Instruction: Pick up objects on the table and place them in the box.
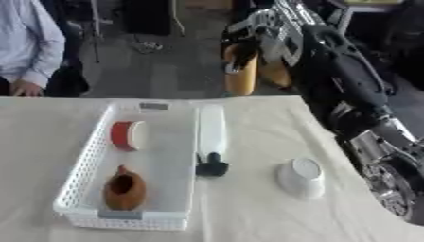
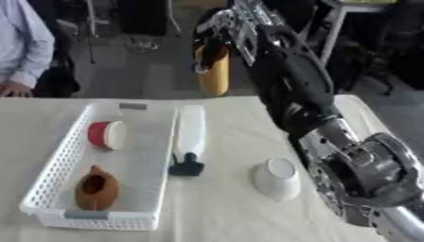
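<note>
The right hand (image 1: 248, 40) is raised high above the far edge of the tabletop (image 1: 248, 212), and its fingers are curled around a yellow-orange cylinder (image 1: 242, 75), which hangs upright in the air, well above the cloth and beyond the box. The right arm (image 2: 290, 80) comes in from the right side and fills much of that side of both views. The left hand does not show in either view. The white box (image 1: 79, 170), a basket with lattice walls, lies on the left part of the tabletop. Inside it, toward the far end, there is a red and white round object (image 1: 126, 135) standing on its edge, and toward the near end there is a brown hollow object (image 1: 124, 190) with its opening turned up. A white bottle with a black cap (image 1: 212, 137) lies on its side just beside the right wall of the box, outside it, with the cap pointing to the near side. A white cup (image 1: 301, 177) lies on the cloth to the right of the bottle, apart from it.
</note>
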Robot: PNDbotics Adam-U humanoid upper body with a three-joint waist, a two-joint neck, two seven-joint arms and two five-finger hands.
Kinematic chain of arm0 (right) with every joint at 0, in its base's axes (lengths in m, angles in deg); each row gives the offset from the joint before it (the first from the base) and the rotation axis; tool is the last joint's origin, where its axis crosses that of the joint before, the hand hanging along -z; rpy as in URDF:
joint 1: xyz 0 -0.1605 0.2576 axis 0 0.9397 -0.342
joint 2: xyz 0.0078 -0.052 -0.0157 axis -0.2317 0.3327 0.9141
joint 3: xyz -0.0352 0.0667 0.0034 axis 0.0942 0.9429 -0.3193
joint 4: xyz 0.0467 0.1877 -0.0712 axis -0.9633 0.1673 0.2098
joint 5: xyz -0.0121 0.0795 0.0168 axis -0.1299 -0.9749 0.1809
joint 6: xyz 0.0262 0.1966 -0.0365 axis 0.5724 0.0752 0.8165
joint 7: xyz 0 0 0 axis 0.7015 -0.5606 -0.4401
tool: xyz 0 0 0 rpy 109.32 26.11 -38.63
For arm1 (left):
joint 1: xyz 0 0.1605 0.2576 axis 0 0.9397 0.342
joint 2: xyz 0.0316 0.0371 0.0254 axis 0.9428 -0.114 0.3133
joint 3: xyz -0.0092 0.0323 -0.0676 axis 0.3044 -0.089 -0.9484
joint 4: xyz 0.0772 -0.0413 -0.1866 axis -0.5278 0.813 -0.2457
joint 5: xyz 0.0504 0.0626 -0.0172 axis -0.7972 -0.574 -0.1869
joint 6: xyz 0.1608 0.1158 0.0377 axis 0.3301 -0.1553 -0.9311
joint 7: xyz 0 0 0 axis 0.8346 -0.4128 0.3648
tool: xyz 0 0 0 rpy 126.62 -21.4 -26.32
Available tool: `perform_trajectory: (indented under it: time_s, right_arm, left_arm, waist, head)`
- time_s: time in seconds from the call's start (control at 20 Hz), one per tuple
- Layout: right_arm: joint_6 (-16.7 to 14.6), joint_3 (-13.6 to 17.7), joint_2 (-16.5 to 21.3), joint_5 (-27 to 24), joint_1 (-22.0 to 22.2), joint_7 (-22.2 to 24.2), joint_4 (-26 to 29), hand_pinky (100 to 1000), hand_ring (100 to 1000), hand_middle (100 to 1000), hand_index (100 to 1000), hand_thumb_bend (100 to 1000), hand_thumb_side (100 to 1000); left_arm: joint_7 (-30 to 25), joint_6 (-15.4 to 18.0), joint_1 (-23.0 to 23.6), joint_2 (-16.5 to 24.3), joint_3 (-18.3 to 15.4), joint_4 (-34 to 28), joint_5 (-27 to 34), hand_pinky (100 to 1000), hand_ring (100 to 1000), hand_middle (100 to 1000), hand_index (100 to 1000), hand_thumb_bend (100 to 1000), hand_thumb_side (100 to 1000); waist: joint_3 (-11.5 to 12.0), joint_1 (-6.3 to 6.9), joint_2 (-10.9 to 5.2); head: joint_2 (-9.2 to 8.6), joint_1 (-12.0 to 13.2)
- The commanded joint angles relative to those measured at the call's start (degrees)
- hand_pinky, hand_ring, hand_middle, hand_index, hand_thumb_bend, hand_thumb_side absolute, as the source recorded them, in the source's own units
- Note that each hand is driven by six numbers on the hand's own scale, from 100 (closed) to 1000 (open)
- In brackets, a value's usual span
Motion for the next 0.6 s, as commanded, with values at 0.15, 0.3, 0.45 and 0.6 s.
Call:
perform_trajectory:
  time_s: [0.15,0.3,0.45,0.6]
  right_arm:
    - [-0.4,-0.3,-1.1,-1.3,-2.7,0.6,1.7,325,620,779,614,100,303]
    - [-0.6,-0.5,-2.2,-1.9,-3.1,0.8,1.9,325,617,774,611,100,307]
    - [-1.1,-0.7,-3.8,-2.6,-3.4,0.9,2.3,329,618,772,609,100,309]
    - [-1.2,-0.9,-5.4,-3.0,-3.6,1.0,2.6,329,616,770,608,100,312]
  left_arm:
    - [-0.2,0.4,-1.4,1.4,0.2,-0.8,0.0,1000,955,791,872,100,1000]
    - [-0.3,0.5,-1.5,1.3,0.2,-0.8,0.1,1000,955,791,872,100,1000]
    - [-0.4,0.6,-1.6,1.2,0.3,-0.8,0.2,1000,954,790,872,100,1000]
    - [-0.4,0.6,-1.7,0.9,0.3,-0.8,0.2,1000,954,790,871,100,1000]
  waist:
    - [0.6,-0.16,-1.41]
    - [1.0,-0.38,-1.58]
    - [1.4,-0.65,-1.74]
    - [1.7,-0.78,-1.76]
  head:
    - [0.32,-0.5]
    - [0.32,-0.7]
    - [0.37,-1.0]
    - [0.38,-1.2]
